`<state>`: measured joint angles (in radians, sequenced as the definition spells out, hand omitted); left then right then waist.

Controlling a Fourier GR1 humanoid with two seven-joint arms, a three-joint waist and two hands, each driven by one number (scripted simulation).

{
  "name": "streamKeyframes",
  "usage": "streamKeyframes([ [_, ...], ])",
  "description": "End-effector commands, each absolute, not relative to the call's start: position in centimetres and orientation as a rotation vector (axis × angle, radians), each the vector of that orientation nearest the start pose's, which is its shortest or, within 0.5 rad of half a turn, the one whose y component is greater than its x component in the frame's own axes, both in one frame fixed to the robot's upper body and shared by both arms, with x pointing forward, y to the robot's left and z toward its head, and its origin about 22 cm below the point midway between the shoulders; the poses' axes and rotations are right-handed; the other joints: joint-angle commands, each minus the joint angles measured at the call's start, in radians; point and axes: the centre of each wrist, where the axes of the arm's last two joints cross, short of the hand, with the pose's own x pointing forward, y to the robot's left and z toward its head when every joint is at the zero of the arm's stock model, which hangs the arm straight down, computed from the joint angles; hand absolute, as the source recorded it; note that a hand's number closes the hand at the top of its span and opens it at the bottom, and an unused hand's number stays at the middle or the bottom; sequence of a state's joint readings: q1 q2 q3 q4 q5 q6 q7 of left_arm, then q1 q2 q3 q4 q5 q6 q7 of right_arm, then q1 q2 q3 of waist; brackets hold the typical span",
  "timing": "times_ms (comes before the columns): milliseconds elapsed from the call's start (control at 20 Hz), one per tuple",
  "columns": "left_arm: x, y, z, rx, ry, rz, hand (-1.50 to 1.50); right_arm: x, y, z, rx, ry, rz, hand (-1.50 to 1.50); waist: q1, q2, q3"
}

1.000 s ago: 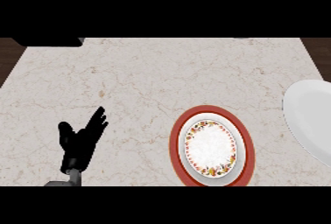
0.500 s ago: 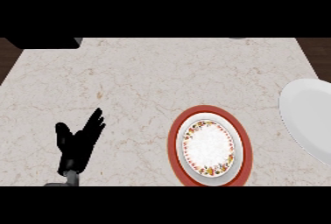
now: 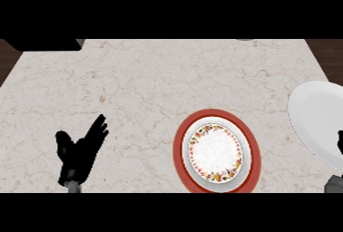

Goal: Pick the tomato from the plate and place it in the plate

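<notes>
A red-rimmed plate [image 3: 216, 151] with a flowered white centre lies on the counter at the lower middle right. A plain white plate [image 3: 320, 120] is cut off by the right edge. I see no tomato on either plate or anywhere on the counter. My left hand [image 3: 79, 152] rests open at the lower left with its fingers pointing up, well left of the red plate and holding nothing. Only a black sliver of my right hand [image 3: 340, 143] shows at the right edge, over the white plate's lower part.
The marble counter [image 3: 154, 81] stretches wide behind both plates. A dark block [image 3: 41, 44] sits at its far left corner. Dark floor shows past the counter's left and right ends.
Both plates have drifted slightly left in the view. A black sliver of the right hand now shows at the right edge. The left hand has barely moved.
</notes>
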<state>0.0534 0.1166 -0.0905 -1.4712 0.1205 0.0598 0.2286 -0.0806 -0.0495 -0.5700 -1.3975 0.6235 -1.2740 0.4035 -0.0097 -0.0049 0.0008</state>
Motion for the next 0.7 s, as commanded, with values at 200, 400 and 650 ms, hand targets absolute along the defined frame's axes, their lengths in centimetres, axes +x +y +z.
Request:
streamKeyframes([
  [200, 23.1, 24.4, -3.6, 0.017, -1.196, -0.014, 0.0, 19.4, -30.5, -3.6, -1.554, -0.987, -1.029, -1.5, 0.009, 0.005, -0.002],
  [400, 23.0, 23.3, -3.1, 0.016, -1.185, -0.007, 0.0, 17.2, -28.7, -5.1, -1.539, -0.955, -1.012, -1.5, 0.007, 0.005, -0.002],
  [650, 23.5, 24.7, -2.2, 0.025, -1.189, -0.004, 0.0, 16.6, -26.9, -5.9, -1.504, -0.947, -0.996, -1.5, 0.007, 0.006, -0.002],
])
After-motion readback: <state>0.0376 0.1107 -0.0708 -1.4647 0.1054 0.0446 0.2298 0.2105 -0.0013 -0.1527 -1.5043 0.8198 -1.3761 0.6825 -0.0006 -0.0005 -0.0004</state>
